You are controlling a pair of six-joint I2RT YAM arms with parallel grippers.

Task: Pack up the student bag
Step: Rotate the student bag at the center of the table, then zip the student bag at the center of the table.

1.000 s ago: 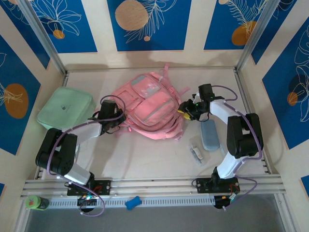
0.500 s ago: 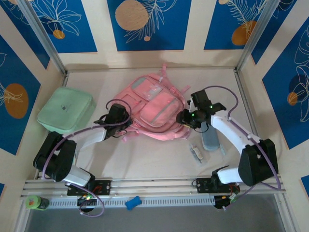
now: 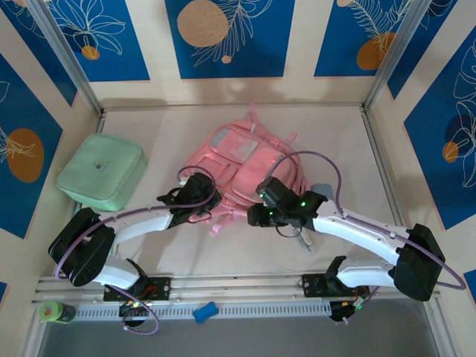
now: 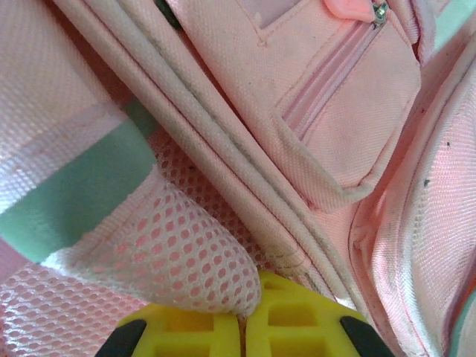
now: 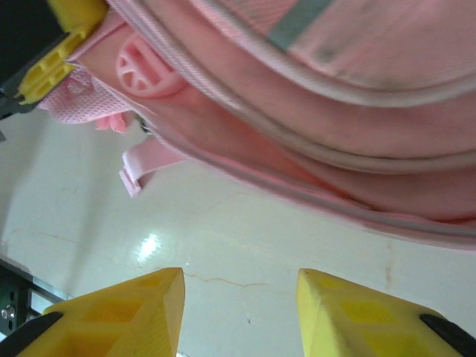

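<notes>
The student bag, a large pink backpack, lies flat in the middle of the table. My left gripper is at its near-left corner, shut on a fold of the bag's pink mesh; its yellow fingertips meet at the fabric. My right gripper is at the bag's near edge, open, with bare table between its yellow fingers. The bag lies just beyond those fingers in the right wrist view, with a loose strap end at the left.
A mint green square soft case lies at the left. A grey-blue pouch peeks out behind my right arm, and a small pale item lies under it. Aluminium rails bound the near edge.
The bag has slid and turned toward the right and nearer. My left gripper moved with it, still shut on it. My right gripper swung from the bag's right side to its near edge.
</notes>
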